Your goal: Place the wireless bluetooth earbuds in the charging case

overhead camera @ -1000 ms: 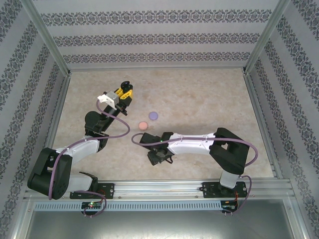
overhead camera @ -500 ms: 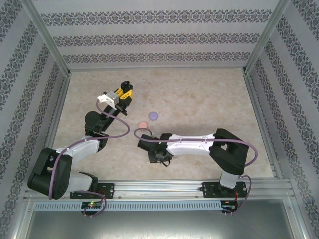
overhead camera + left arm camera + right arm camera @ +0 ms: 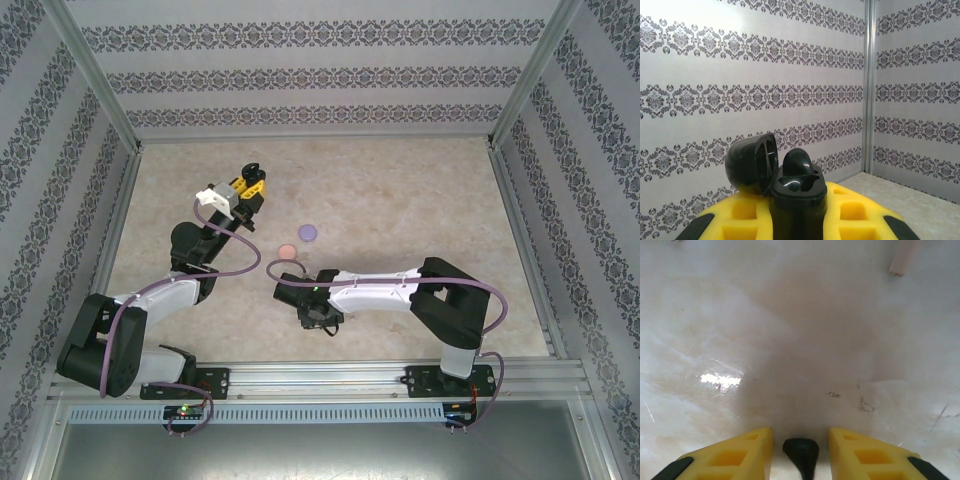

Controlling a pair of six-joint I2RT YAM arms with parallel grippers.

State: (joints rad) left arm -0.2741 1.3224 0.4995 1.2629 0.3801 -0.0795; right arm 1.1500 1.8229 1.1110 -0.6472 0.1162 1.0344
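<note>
White-and-black left arm (image 3: 165,293), matching right arm (image 3: 375,290), looping purple cables (image 3: 257,258), yellow fingers (image 3: 735,459) with square pockets and yellow tips, black bases (image 3: 450,380).

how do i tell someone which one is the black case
Above the table, look left of centre for the yellow left pincer: the black case is clamped in it. The purple case and pink case lie on the table between the two arms, while this one is black, gripped, and has its lid flipped open.
</note>
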